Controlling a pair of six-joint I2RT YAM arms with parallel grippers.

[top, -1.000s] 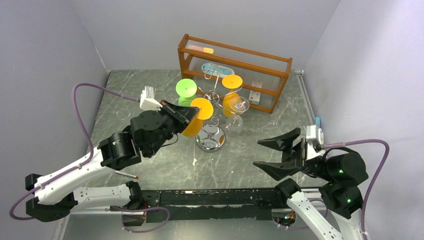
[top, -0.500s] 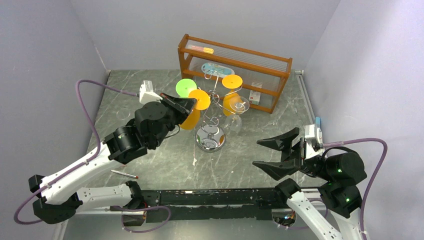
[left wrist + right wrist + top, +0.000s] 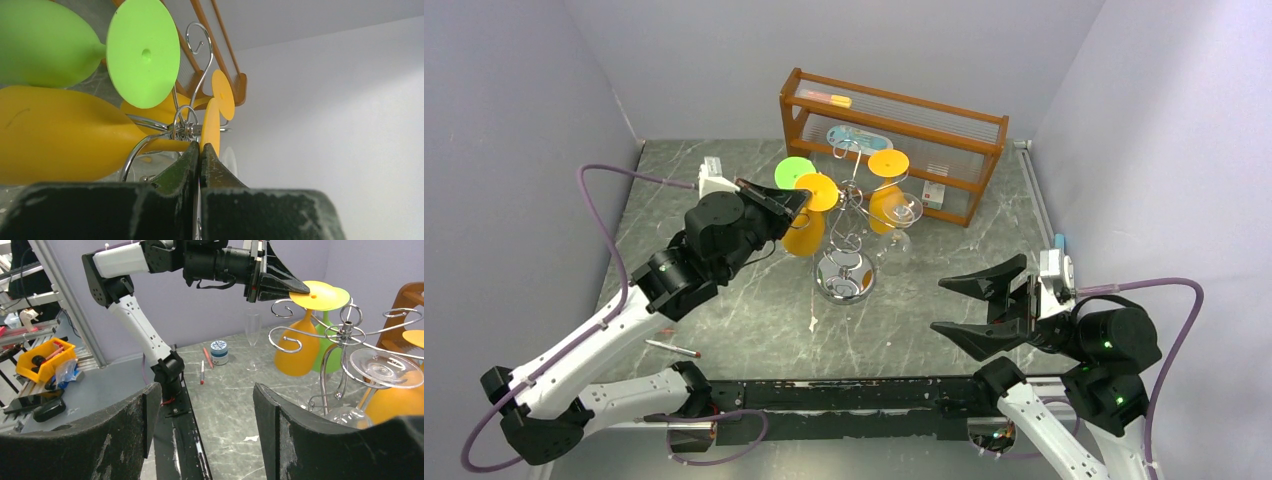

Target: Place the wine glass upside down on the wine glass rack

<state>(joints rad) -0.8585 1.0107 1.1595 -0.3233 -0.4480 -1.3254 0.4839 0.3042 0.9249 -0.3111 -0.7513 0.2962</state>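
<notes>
My left gripper [image 3: 796, 202] is shut on the edge of the round foot of an orange wine glass [image 3: 805, 234]. It holds the glass upside down, bowl downward, at the left side of the chrome wire rack [image 3: 845, 276]. In the left wrist view the jaws [image 3: 200, 150] pinch the orange foot [image 3: 210, 125], and the stem lies against a curved chrome arm [image 3: 137, 150]. A green glass [image 3: 795, 174], a second orange glass [image 3: 887, 205] and a clear glass [image 3: 905, 211] hang on the rack. My right gripper [image 3: 940, 307] is open and empty, right of the rack.
A brown wooden shelf [image 3: 894, 105] stands behind the rack. A red pen [image 3: 674, 348] lies at the front left. The right wrist view shows a clear flute [image 3: 252, 337], a small blue-lidded jar [image 3: 218, 351] and a yellow bin [image 3: 45, 357].
My left gripper has moved back toward the rack, carrying the orange glass. The glass has gone a little further back at the left side of the rack. The right arm has not moved.
</notes>
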